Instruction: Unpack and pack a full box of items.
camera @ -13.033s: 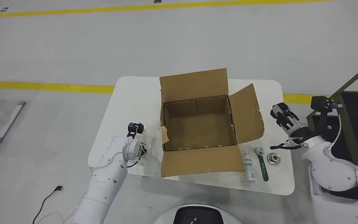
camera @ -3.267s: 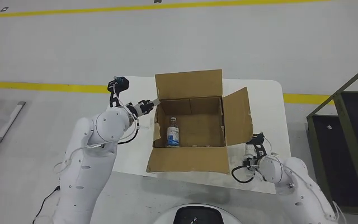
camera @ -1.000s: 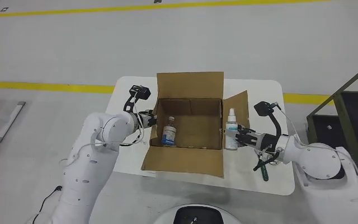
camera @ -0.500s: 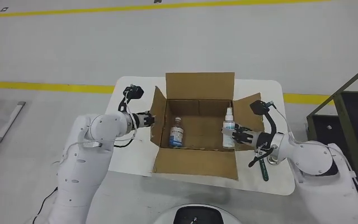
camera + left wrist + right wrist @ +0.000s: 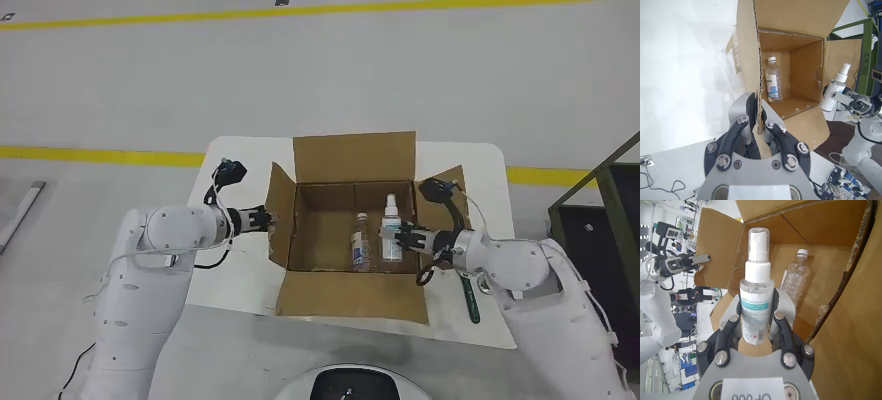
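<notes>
The left gripper (image 5: 758, 108) is pinching the left flap (image 5: 279, 212) of the cardboard box (image 5: 352, 155), jaws closed on its edge. The right gripper (image 5: 756, 303) is gripping a spray bottle (image 5: 755, 289) upright over the box's right side. Just left of it, a clear water bottle (image 5: 360, 248) is sitting inside, seemingly upright. A green wrench (image 5: 470, 300) is lying on the table (image 5: 240, 160), right of the box

Looked like a factory-floor robot lab: grey floor (image 5: 320, 80), yellow lines (image 5: 100, 157), green rack (image 5: 866, 37) beside worktop (image 5: 240, 150).
</notes>
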### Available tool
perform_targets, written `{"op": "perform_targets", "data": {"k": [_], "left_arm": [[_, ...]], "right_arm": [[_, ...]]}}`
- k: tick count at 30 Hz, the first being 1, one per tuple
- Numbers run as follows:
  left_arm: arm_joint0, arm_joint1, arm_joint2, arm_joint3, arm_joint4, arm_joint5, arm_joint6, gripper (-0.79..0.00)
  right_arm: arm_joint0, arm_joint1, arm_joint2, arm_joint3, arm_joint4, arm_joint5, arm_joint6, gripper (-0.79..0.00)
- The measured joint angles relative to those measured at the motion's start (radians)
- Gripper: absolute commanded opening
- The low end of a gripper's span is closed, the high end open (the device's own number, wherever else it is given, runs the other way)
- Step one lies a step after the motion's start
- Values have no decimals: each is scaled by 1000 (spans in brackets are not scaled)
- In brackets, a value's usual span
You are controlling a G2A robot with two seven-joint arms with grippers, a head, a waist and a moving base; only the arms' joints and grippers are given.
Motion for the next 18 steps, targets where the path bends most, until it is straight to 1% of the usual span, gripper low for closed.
{"op": "perform_targets", "data": {"k": [2, 6, 12, 18], "left_arm": [[-1, 4, 6, -4, 40, 1, 0, 0], [-1, 10, 12, -12, 66, 2, 5, 0], [2, 18, 9, -35, 85, -10, 28, 0], [10, 26, 3, -67, 106, -29, 57, 0]], "right_arm": [[37, -6, -50, 27, -34, 24, -6, -785], [100, -22, -147, 75, -95, 74, -22, -785], [194, -55, -283, 157, -130, 156, -43, -785], [281, -100, -419, 251, -143, 228, -77, -785]]}}
